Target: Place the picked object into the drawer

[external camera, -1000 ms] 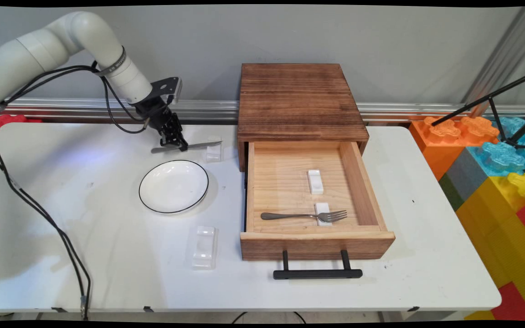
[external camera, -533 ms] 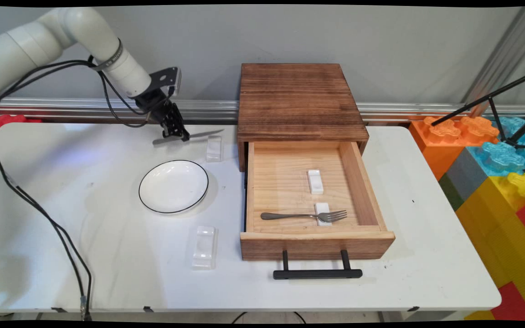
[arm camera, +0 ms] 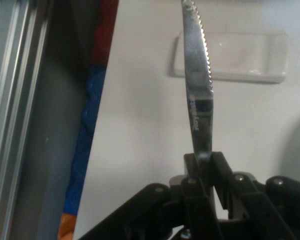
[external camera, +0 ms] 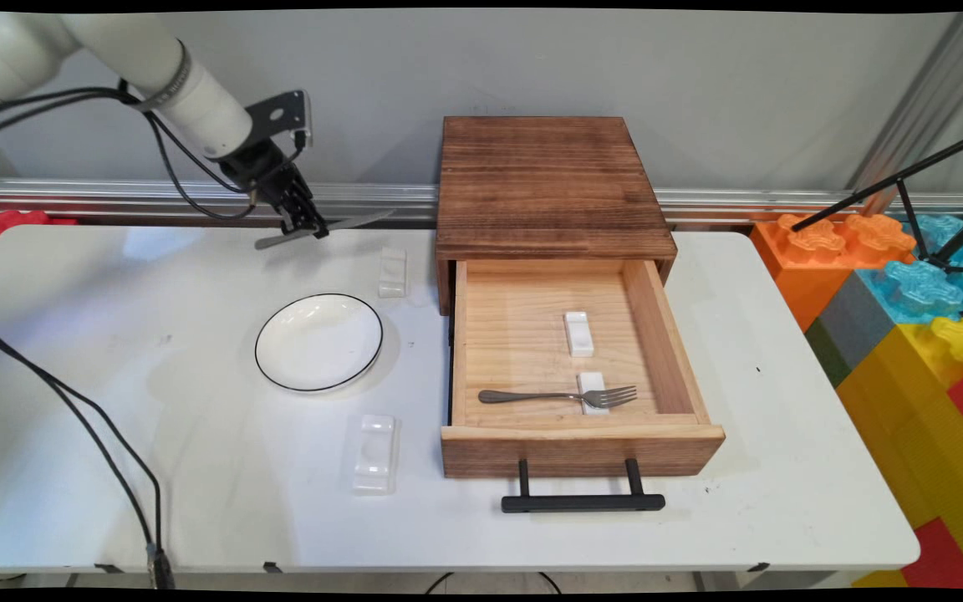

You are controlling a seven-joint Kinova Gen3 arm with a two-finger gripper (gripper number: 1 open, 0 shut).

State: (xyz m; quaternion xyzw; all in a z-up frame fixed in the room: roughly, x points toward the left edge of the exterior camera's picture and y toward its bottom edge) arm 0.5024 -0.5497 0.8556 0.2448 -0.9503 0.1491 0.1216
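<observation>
White table (external camera: 197, 518) against a grey wall, bearing one wooden drawer box (external camera: 548, 184) with its drawer (external camera: 573, 435) pulled open. Inside: one fork (external camera: 557, 395) and two small white rests (external camera: 579, 333), the fork's tines lying on the nearer. Outside: one black-rimmed plate (external camera: 318, 341), two more white rests (external camera: 392, 272). One gripper (external camera: 304, 226) aloft over the far left, pinching one serrated knife (arm camera: 196, 75) at mid-length, clear of the table.
</observation>
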